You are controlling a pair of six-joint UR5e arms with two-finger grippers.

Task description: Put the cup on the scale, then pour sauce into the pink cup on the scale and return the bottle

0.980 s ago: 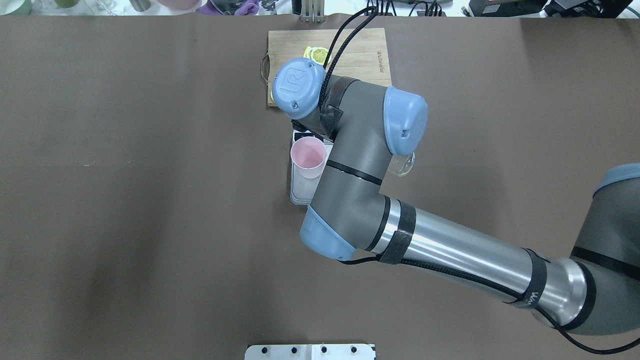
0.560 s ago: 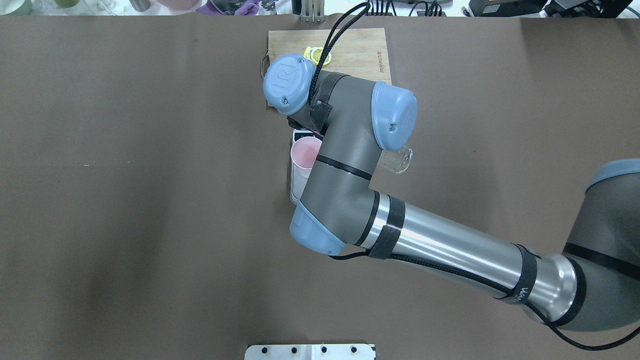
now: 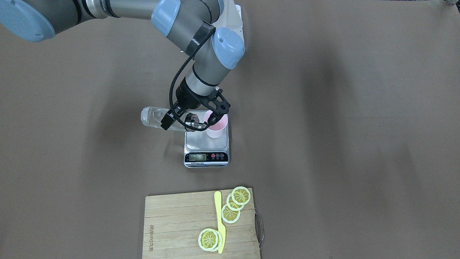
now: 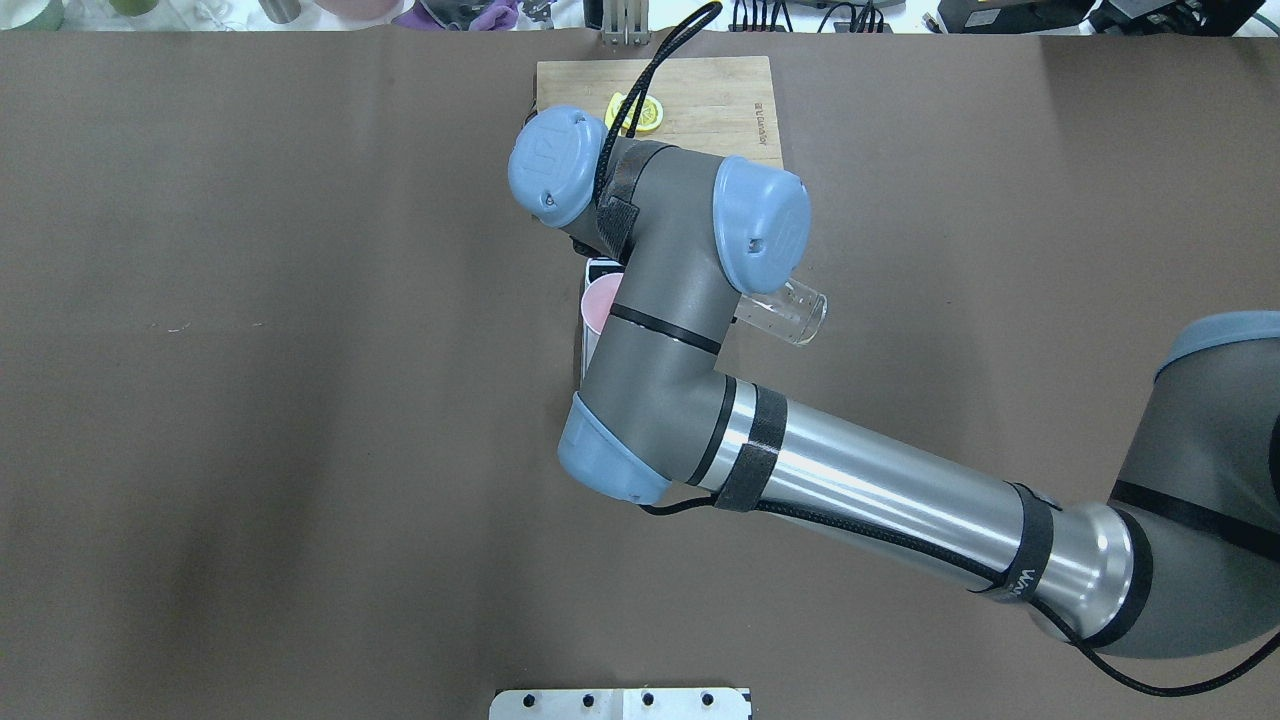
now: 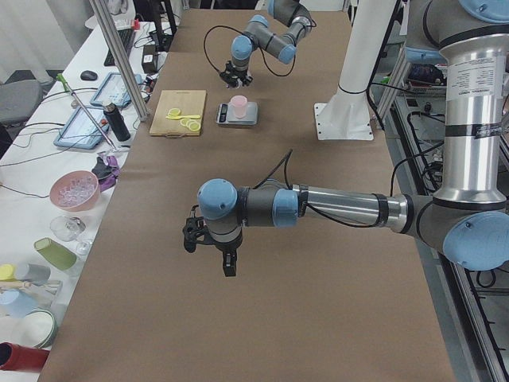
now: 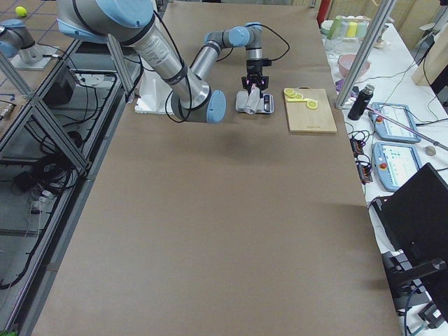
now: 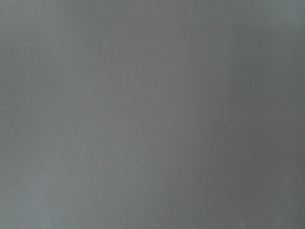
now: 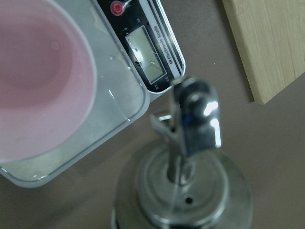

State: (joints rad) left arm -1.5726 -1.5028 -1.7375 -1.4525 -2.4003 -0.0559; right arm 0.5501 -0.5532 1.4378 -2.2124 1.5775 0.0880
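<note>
Exterior front-facing view: right gripper [image 3: 190,120] clamped on bottle [image 3: 152,118], tipped near-horizontal, pourer beside cup [image 3: 217,130] on scale [image 3: 206,147], presumably for pouring. Left gripper [image 5: 208,251]: open, empty.

A long table [image 4: 300,400] covered in brown sheeting stands under even light. A white side bench [image 5: 32,171] cluttered with tablets [image 5: 118,87], bowls [image 5: 74,189] and cups [image 5: 54,255] runs beside it, behind aluminium frame posts [image 5: 119,60].

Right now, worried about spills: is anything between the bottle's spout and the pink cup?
Nothing visible. The right tool holds the bottle tilted, its pourer beside the open cup on the scale.
</note>
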